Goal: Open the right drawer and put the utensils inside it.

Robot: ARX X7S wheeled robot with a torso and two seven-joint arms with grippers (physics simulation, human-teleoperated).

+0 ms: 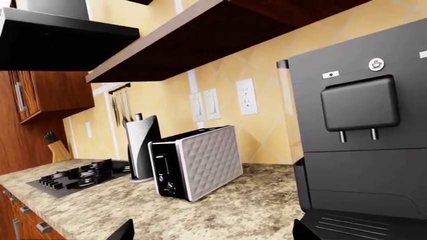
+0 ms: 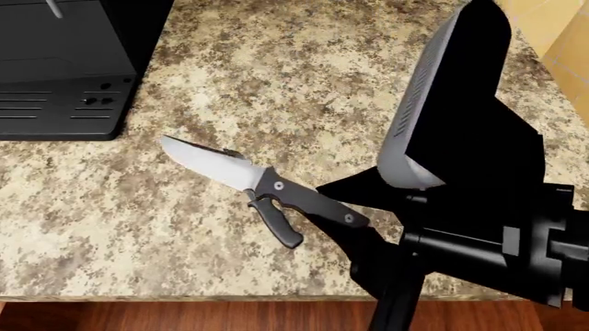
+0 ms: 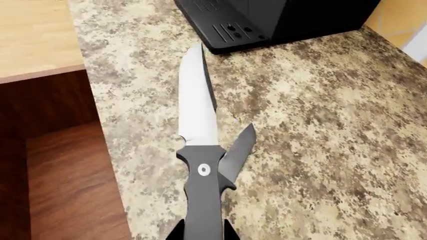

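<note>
Speckled granite countertop (image 2: pixel 304 76) — matt black knife handle (image 3: pixel 202 200)

I see two knives (image 2: pixel 267 193): the larger held by its handle in my right gripper, the smaller lying on the speckled worktop (image 2: pixel 304 76), near its front edge. The larger knife (image 3: pixel 199 150) has a pale grey pointed blade and a dark grey handle with a round rivet; its tip points toward the black machine. The smaller knife (image 3: pixel 237 150) lies partly under it, its dark blade poking out beside the handle in my right wrist view. I can't make out the right drawer.
</note>
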